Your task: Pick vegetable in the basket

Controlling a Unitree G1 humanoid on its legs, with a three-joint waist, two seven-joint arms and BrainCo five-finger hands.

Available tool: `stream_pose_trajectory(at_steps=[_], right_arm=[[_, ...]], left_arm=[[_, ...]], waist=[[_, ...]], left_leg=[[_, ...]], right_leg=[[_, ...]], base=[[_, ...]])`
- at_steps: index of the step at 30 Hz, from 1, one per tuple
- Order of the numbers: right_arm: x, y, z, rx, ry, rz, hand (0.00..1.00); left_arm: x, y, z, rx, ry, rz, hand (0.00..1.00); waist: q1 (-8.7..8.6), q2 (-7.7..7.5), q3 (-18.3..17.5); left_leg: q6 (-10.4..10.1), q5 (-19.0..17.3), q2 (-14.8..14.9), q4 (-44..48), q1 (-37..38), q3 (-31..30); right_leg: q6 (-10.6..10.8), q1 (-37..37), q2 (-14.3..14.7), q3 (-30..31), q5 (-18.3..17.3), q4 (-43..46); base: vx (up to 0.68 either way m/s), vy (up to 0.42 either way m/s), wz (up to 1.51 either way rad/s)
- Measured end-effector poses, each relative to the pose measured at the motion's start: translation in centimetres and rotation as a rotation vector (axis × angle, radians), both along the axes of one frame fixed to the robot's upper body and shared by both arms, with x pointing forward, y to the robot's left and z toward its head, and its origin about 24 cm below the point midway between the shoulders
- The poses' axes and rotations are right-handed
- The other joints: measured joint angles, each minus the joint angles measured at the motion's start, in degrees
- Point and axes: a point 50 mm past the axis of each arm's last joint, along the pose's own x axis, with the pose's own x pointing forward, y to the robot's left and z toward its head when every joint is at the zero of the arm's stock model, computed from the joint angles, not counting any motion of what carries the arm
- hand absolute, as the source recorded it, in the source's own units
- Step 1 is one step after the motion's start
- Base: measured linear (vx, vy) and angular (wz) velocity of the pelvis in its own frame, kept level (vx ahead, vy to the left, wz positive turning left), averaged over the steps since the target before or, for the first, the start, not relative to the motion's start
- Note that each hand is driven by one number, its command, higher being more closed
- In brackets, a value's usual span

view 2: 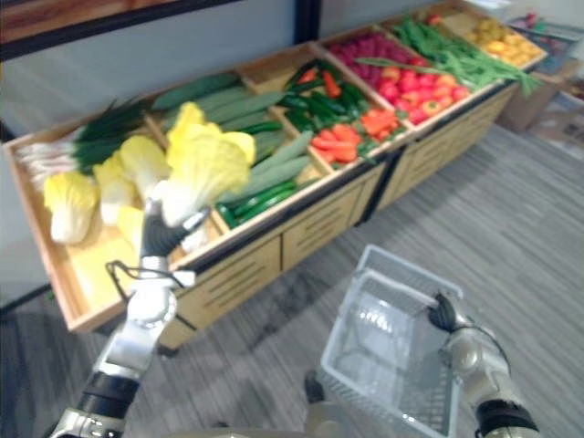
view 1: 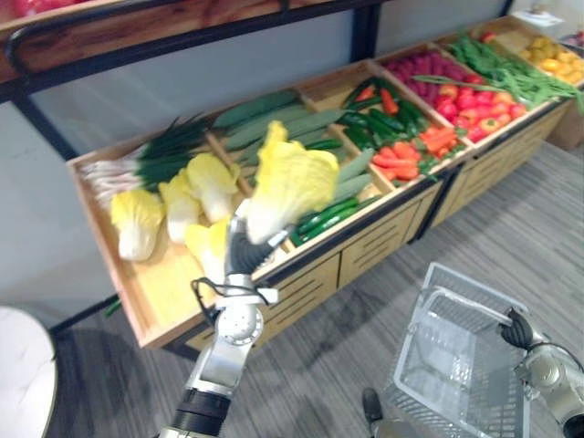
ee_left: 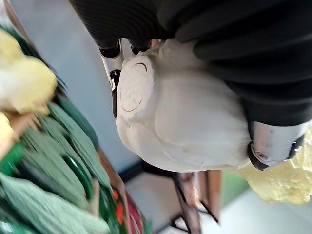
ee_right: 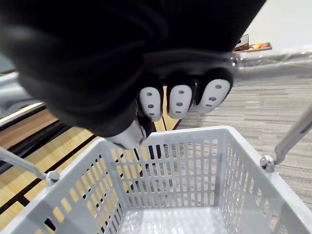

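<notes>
My left hand (view 1: 241,248) is shut on the white stem of a yellow napa cabbage (view 1: 290,180), holding it upright above the front edge of the produce shelf. In the left wrist view the cabbage stem (ee_left: 180,117) sits in the hand, with yellow leaf at the side. A grey plastic basket (view 1: 465,347) hangs over the floor at the lower right. My right hand (view 1: 517,328) is curled round its handle (ee_right: 292,139). The basket's inside (ee_right: 165,219) holds nothing.
The wooden shelf (view 1: 164,292) holds more napa cabbages (view 1: 137,222), spring onions (view 1: 137,162), cucumbers (view 1: 274,119), peppers and carrots (view 1: 401,151), tomatoes (view 1: 474,105) and green beans (view 1: 511,68). Grey carpet floor lies between shelf and basket. A white round surface (view 1: 23,374) is at the lower left.
</notes>
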Motion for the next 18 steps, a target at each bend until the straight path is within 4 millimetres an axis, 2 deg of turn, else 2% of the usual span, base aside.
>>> stream_pose_trajectory(at_steps=[6, 8, 10, 13, 18], right_arm=[[2.9, 3.5, 2.8, -0.026, -0.084, 0.213, 1.0], [3.4, 4.6, 3.6, -0.033, -0.106, 0.28, 1.0], [4.2, 6.0, 4.8, -0.05, -0.125, 0.38, 1.0], [5.2, 7.2, 6.2, -0.09, -0.132, 0.485, 1.0], [6.1, 8.5, 7.5, -0.117, -0.138, 0.583, 1.0]], left_arm=[[-1.1, -2.5, 0.1, -0.006, 0.04, -0.289, 1.0], [-1.6, -3.2, 0.1, -0.012, 0.063, -0.384, 1.0], [-2.1, -4.2, 0.6, -0.016, 0.083, -0.53, 1.0], [-2.6, -5.6, 0.9, 0.014, 0.109, -0.709, 1.0], [-3.5, -6.3, 0.3, 0.126, 0.2, -0.92, 1.0]], waist=[[0.1, 0.25, -1.3], [0.17, 0.38, -2.2], [0.18, 0.4, -2.5], [0.12, 1.39, -3.2], [-0.2, 2.03, -3.6]], left_leg=[[-2.1, -2.2, 0.7, 0.0, 4.3, 10.0], [-2.6, -2.7, 1.0, 0.5, 5.1, 12.3], [-3.2, -5.4, 2.6, 4.5, 5.2, 15.1], [-3.8, -8.5, 4.8, 10.1, 4.8, 18.0], [-4.5, -10.7, 7.1, 15.2, 4.8, 23.0]], right_leg=[[0.1, -0.4, 2.9, 7.1, 1.0, 0.0], [-0.1, -0.5, 3.8, 8.6, 1.2, 0.0], [-0.1, -0.3, 4.5, 10.6, 1.2, 0.2], [0.0, -0.3, 5.2, 12.6, 1.2, 0.3], [0.0, -1.0, 6.4, 15.2, 1.2, 1.0]], base=[[0.01, -0.024, -0.75], [0.01, -0.03, -0.55], [0.01, -0.039, -0.5], [-0.01, -0.024, -0.38], [-0.02, -0.002, -0.27]])
